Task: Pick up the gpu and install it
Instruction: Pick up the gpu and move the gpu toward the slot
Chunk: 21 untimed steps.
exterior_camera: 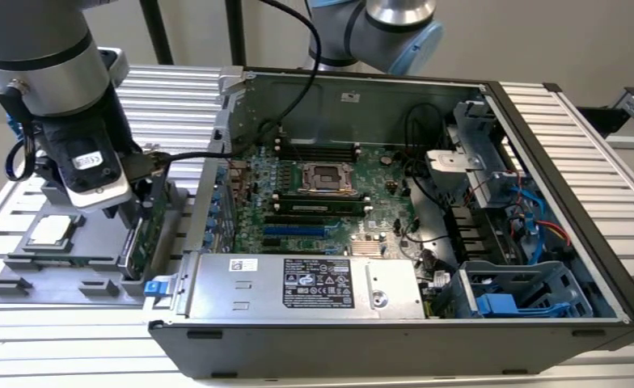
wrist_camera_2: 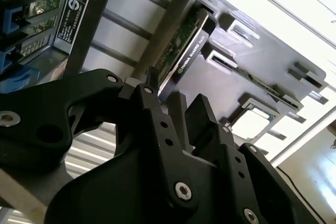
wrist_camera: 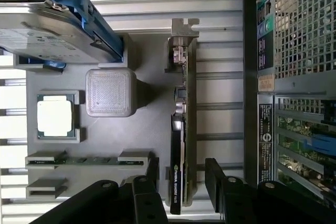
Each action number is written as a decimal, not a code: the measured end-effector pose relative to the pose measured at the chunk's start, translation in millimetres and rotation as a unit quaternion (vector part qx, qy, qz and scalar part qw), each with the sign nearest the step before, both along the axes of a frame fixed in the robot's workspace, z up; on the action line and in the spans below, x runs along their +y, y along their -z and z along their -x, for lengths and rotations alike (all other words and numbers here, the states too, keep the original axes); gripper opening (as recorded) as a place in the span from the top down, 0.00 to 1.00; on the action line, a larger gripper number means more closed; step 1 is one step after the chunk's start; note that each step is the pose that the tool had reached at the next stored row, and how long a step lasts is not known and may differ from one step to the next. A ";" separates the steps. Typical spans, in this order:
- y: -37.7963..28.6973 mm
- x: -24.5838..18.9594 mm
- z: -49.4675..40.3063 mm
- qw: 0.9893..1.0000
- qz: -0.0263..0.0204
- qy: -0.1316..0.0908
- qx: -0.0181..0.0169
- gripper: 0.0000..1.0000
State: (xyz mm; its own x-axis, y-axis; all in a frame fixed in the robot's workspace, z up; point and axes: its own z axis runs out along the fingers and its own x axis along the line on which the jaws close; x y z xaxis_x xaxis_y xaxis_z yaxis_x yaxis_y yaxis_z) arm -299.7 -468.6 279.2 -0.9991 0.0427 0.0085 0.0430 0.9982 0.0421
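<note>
Hovering low over the grey tray (wrist_camera: pixel 142 51) with the gripper (wrist_camera: pixel 183 165), the tray lying on the slatted table (exterior_camera: pixel 587 137) just beside the open computer case (exterior_camera: pixel 403 343), on the exterior view's left. Keeping the two black fingers (wrist_camera: pixel 153 174) spread apart, one on each side of the gpu (wrist_camera: pixel 181 103) near one end, with a sliver of gap showing on both sides in the first wrist view, so clamping on nothing. Leaving the gpu standing on its long edge in a slot of the tray, outside the case, with its silver end bracket at the end away from the fingers. Sharing the tray with a small square CPU chip (wrist_camera: pixel 55 116) sitting in its own recess, a memory stick (wrist_camera: pixel 86 159) lying in a nearby slot, a grey textured block (wrist_camera: pixel 110 92) between the chip and the card, and a silver hard drive (wrist_camera: pixel 47 30) with blue rails at the bracket end. Showing, inside the case in the exterior view, the green motherboard (exterior_camera: pixel 393 178) lying exposed, with the power supply (exterior_camera: pixel 295 283) sitting along the near wall.
</note>
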 end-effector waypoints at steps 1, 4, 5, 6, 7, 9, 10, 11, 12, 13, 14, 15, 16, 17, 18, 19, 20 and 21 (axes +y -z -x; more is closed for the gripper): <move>0.7 0.0 0.0 1.000 0.000 0.000 0.000 0.00; 3.0 0.0 0.0 1.000 0.000 0.000 0.000 0.00; 3.8 0.0 0.0 1.000 0.000 0.000 0.000 0.00; 4.5 0.0 0.0 1.000 0.000 0.000 0.000 0.00; 5.0 0.0 0.0 1.000 0.000 0.000 0.000 0.00; 5.7 0.0 0.0 1.000 0.000 0.000 0.000 0.00; 5.8 0.0 0.0 1.000 0.000 0.000 0.000 0.00; 6.1 0.0 0.0 1.000 0.000 0.000 0.000 0.00; 6.3 0.0 0.0 1.000 0.000 0.000 0.000 0.00; 6.4 0.0 0.0 1.000 0.000 0.000 0.000 0.00; 6.5 0.0 0.0 1.000 0.000 0.000 0.000 0.00; 6.7 0.0 0.0 1.000 0.000 0.000 0.000 0.00; 7.0 0.0 0.0 1.000 0.000 0.000 0.000 0.00; 7.4 0.0 0.0 1.000 0.000 0.000 0.000 0.00; 7.7 0.0 0.0 1.000 0.000 0.000 0.000 0.00; 8.1 0.0 0.0 1.000 0.000 0.000 0.000 0.00; 8.5 0.0 0.0 1.000 0.000 0.000 0.000 0.00; 9.0 0.0 0.0 1.000 0.000 0.000 0.000 0.00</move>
